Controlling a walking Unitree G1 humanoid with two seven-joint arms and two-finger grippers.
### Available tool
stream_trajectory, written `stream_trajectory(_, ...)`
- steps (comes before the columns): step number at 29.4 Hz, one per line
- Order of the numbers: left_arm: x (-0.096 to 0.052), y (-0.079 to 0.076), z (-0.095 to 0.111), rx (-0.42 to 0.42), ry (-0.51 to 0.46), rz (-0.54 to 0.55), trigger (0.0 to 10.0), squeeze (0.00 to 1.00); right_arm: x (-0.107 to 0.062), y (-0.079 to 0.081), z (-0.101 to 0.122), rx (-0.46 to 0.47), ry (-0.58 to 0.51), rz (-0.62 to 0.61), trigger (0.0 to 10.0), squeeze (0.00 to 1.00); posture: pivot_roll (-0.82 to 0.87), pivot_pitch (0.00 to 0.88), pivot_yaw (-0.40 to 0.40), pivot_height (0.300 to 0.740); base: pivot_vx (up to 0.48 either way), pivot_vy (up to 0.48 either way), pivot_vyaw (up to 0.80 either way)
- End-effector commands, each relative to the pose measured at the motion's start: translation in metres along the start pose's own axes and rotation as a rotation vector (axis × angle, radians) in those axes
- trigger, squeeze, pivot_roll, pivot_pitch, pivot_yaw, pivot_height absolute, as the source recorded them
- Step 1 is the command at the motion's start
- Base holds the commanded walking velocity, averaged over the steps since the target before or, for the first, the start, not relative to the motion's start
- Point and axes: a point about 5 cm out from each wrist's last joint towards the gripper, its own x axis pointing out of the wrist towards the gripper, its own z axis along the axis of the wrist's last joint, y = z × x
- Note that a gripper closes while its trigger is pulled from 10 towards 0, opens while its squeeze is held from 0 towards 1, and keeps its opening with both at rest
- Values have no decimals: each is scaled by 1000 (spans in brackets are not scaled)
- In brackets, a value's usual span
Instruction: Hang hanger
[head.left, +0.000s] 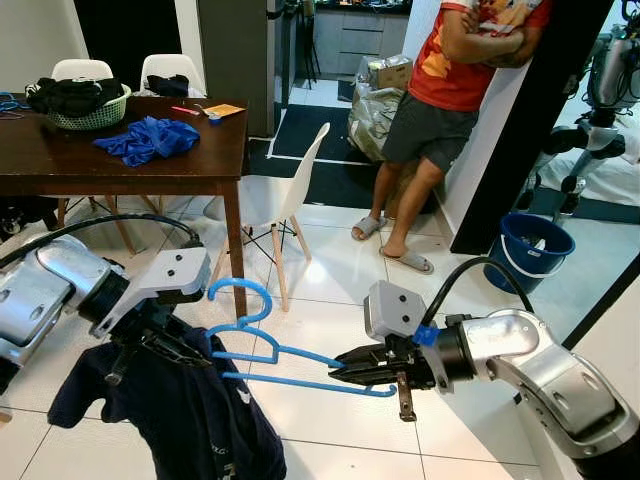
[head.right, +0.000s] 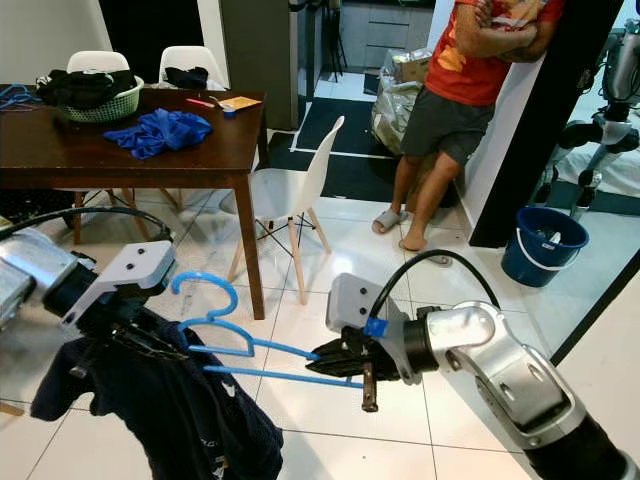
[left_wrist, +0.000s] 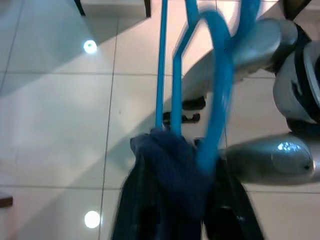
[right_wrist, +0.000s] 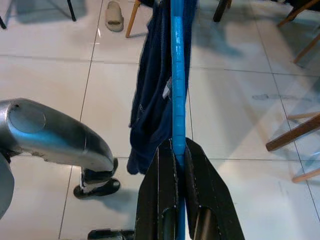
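A: Where's the blue hanger (head.left: 285, 358)?
B: Held in the air between the two tools, over the white tiled floor (head.left: 330, 265). The right tool (head.left: 340, 368) has its black fingers (right_wrist: 159, 192) closed on the hanger's upper arm near its end; the wrist view shows the arm pinched between them.

A: And the left tool (head.left: 165, 345)?
B: It's at the hanger's other end, buried in the dark navy garment (head.left: 190, 420) that hangs from there. I cannot tell whether it is open or closed. The hook (head.left: 245, 300) curls up just beside it.

A: Anything past the tools?
B: Beyond the left tool stands a dark wooden table (head.left: 130, 165) with a blue cloth (head.left: 148, 138) and a green basket (head.left: 92, 112). A white chair (head.left: 285, 195) sits next to it. Farther off, a person (head.left: 450, 100) in a red shirt stands with arms folded, near a blue bucket (head.left: 533, 250).
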Motion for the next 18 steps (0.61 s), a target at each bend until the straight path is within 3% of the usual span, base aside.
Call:
stream_trajectory(1, 2, 2, 8, 26, -23, -6, 10000, 1000, 2, 3, 10, -39, -56, 22, 0, 0, 14, 0, -51, 740, 0, 0, 0)
stream_trajectory(13, -2, 2, 10, 33, -24, 2, 10000, 1000, 1, 1, 11, -28, -69, 1, 0, 0, 14, 0, -51, 740, 0, 0, 0)
stream_trajectory(15, -10, 3, 15, 55, -36, 37, 10000, 1000, 1, -1, 9, -13, -72, -16, 0, 0, 16, 0, -53, 740, 0, 0, 0)
stream_trajectory(17, -34, 3, 35, 121, -116, 154, 10000, 1000, 0, -11, 0, 45, -48, -116, 0, 0, 16, 0, -52, 740, 0, 0, 0)
stream_trajectory(18, -34, 3, 35, 121, -116, 154, 10000, 1000, 0, -11, 0, 45, -48, -116, 0, 0, 16, 0, -52, 740, 0, 0, 0)
